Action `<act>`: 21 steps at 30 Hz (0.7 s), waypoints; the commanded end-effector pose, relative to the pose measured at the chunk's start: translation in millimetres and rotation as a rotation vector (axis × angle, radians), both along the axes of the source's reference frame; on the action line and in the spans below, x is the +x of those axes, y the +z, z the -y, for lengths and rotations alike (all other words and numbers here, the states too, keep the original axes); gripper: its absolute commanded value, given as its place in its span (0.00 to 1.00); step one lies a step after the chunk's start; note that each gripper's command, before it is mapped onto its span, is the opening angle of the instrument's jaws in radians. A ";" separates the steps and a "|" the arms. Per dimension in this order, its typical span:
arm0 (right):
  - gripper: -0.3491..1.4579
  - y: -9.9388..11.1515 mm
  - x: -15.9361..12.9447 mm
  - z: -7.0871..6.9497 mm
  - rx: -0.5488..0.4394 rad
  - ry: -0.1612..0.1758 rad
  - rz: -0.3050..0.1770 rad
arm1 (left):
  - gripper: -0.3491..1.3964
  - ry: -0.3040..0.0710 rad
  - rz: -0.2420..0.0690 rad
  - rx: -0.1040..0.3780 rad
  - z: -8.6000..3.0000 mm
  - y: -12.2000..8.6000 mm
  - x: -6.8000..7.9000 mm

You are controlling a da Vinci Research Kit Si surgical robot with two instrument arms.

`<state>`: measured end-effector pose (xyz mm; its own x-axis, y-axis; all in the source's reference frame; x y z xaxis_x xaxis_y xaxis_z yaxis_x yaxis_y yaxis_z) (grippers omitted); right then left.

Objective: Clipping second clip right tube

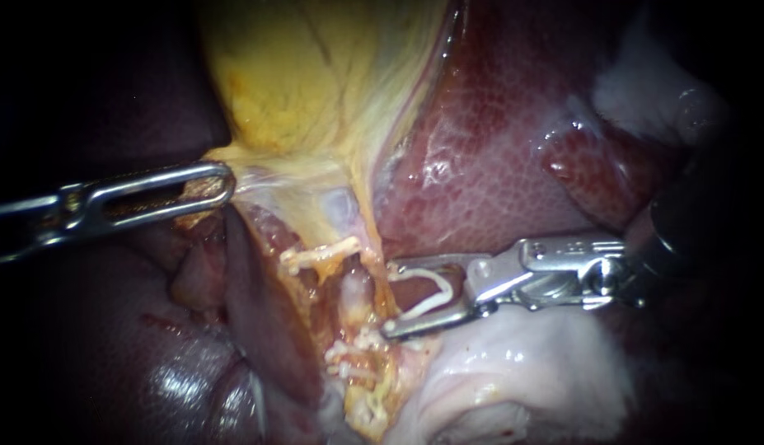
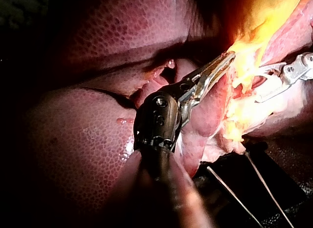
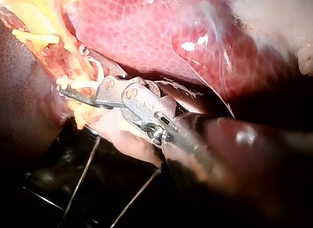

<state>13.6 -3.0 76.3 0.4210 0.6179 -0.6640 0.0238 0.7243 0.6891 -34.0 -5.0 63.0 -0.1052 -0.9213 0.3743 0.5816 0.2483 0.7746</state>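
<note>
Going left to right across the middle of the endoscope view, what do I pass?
Left instrument, shut on the gallbladder → tube → right instrument, its jaws holding an open clip.

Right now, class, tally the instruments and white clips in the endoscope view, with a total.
Instruments: 2, left instrument, right instrument
White clips: 4, held clip in the right instrument, upper clip and two lower clips on tissue
Total: 6
</note>
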 end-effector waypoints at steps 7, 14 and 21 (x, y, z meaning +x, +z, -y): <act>0.52 0.7 1.2 1.1 0.027 -0.001 0.008 | 0.00 0.000 0.000 0.000 0.0 0.0 0.0; 0.48 0.8 2.0 3.6 0.103 -0.108 -0.059 | 0.00 0.000 0.000 0.000 -0.2 0.3 0.1; 0.45 2.3 2.5 5.1 0.134 -0.137 -0.062 | 0.00 0.001 0.000 0.000 -0.3 0.6 0.2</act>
<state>16.1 -8.2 78.9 0.4707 0.6436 -0.6035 0.1626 0.6089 0.7764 -33.8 -4.7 63.5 -0.1047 -0.9211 0.3750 0.5816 0.2492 0.7744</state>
